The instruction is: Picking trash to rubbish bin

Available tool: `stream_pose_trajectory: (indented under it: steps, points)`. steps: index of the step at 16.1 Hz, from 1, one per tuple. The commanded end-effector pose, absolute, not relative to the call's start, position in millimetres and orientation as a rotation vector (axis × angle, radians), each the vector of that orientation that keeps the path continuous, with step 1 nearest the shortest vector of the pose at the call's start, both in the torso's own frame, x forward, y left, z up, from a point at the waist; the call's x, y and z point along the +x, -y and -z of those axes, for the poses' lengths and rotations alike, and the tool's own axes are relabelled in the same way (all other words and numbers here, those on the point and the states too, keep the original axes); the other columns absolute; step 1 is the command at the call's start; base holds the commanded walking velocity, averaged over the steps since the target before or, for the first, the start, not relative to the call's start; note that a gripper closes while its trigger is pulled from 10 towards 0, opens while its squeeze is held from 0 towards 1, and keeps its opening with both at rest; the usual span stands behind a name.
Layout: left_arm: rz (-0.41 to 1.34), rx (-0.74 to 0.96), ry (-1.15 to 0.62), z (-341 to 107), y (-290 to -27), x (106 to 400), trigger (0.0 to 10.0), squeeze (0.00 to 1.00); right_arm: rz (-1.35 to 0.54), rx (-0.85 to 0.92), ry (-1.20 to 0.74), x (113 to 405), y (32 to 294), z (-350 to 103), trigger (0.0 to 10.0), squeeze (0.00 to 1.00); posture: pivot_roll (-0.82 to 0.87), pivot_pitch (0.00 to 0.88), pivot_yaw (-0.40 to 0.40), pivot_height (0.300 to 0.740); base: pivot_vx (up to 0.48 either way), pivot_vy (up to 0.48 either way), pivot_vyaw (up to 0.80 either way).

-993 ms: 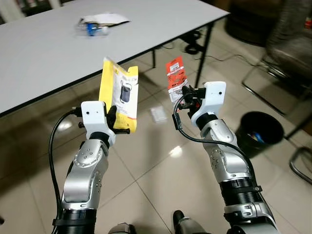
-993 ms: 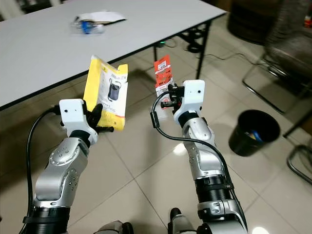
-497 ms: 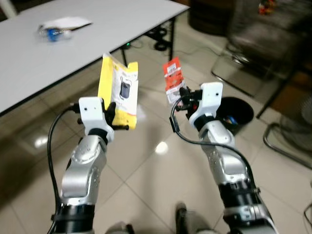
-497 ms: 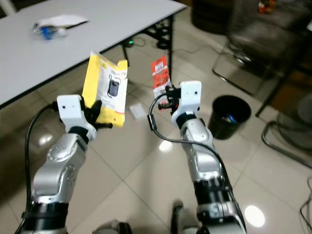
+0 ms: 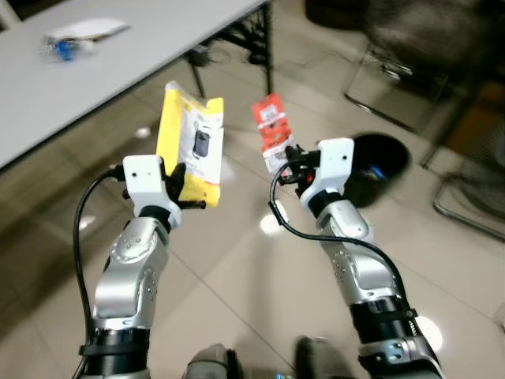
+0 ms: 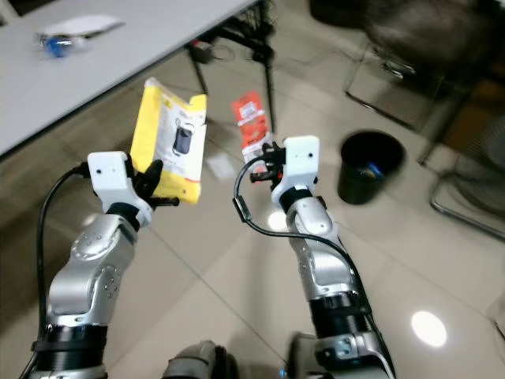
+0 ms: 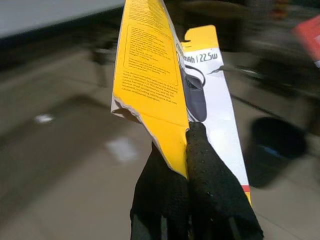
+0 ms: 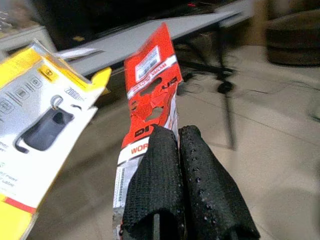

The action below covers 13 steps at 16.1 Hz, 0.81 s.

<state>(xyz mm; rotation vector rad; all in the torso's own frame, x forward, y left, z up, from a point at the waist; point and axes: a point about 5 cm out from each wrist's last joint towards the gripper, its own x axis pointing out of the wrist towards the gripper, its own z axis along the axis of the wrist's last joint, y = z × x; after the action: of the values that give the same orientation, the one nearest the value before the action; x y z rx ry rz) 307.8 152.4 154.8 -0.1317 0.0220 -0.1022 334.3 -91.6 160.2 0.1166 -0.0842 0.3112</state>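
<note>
My left gripper (image 5: 186, 189) is shut on the lower edge of a yellow product package (image 5: 192, 142), held upright at chest height; its black fingers (image 7: 200, 165) pinch the yellow card (image 7: 150, 75). My right gripper (image 5: 290, 160) is shut on a red and white package card (image 5: 271, 130), also held up; its fingers (image 8: 195, 175) clamp the red card (image 8: 150, 100). A black rubbish bin (image 6: 369, 166) with some trash inside stands on the tiled floor beyond and to the right of my right arm.
A grey table (image 5: 95, 87) runs across the upper left, with a plastic bottle and paper (image 5: 75, 39) on it and black legs (image 6: 264, 59). A metal-framed chair (image 5: 410, 55) stands at the upper right. A small white scrap (image 6: 218, 164) lies on the floor.
The camera has swung right and the view has shifted; the table slid left and the bin sits nearer my right arm. Both grippers keep hold of their packages.
</note>
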Motion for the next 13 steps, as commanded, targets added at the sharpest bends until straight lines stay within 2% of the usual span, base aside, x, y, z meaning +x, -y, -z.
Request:
stream_pose_trajectory:
  steps: [1,7,13]
  points:
    - [0.112,-0.129,-0.005,-158.8,-152.9,308.3,10.0,0.0,-0.301,0.124,0.091,333.4,92.1,-161.9,10.0,0.0,-0.03,0.176,0.094,0.74,0.0,0.0,-0.77]
    - [0.104,-0.134,-0.006,-158.4,-154.7,308.1,10.0,0.0,-0.302,0.126,0.086,332.5,93.3,-161.2,10.0,0.0,-0.04,0.184,0.089,0.74,0.0,0.0,-0.76]
    - [0.117,-0.147,-0.004,-157.4,-151.6,307.5,10.0,0.0,-0.327,0.114,0.078,328.5,93.4,-159.3,10.0,0.0,-0.05,0.196,0.084,0.74,0.0,0.0,0.0]
